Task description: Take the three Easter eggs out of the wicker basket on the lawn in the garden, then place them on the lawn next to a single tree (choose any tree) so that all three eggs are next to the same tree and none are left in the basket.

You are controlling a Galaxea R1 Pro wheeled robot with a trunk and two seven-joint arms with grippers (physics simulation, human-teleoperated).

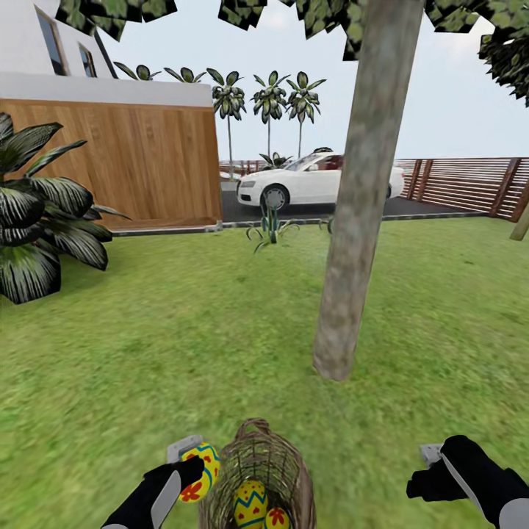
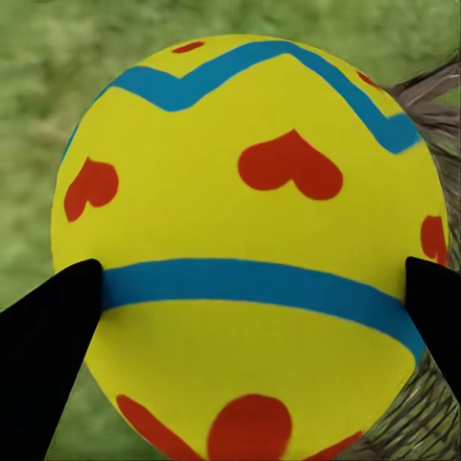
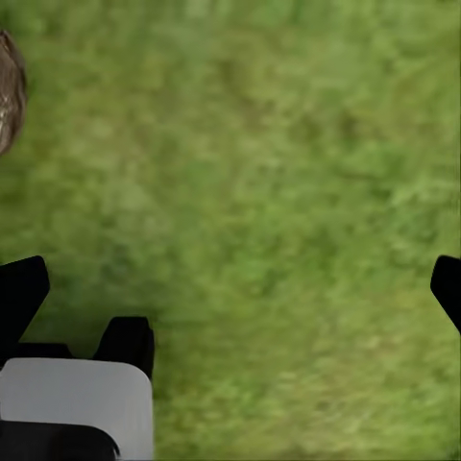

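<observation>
The brown wicker basket (image 1: 258,470) stands on the lawn (image 1: 184,330) at the bottom centre of the head view, with two yellow Easter eggs (image 1: 250,502) inside. My left gripper (image 1: 197,469) is shut on a third yellow egg (image 1: 201,470) just left of the basket's rim. In the left wrist view that egg (image 2: 250,250) sits between the black fingertips (image 2: 48,336), with red hearts and blue bands on it. My right gripper (image 1: 433,477) hangs open over bare grass to the basket's right. The tree (image 1: 360,206) rises just beyond the basket, slightly right.
A dark broad-leaved plant (image 1: 37,220) grows at the left. Behind the grass run a wooden wall (image 1: 139,162), a slat fence (image 1: 470,184) and a road with a white car (image 1: 316,180). A small spiky plant (image 1: 270,228) stands at the lawn's far edge.
</observation>
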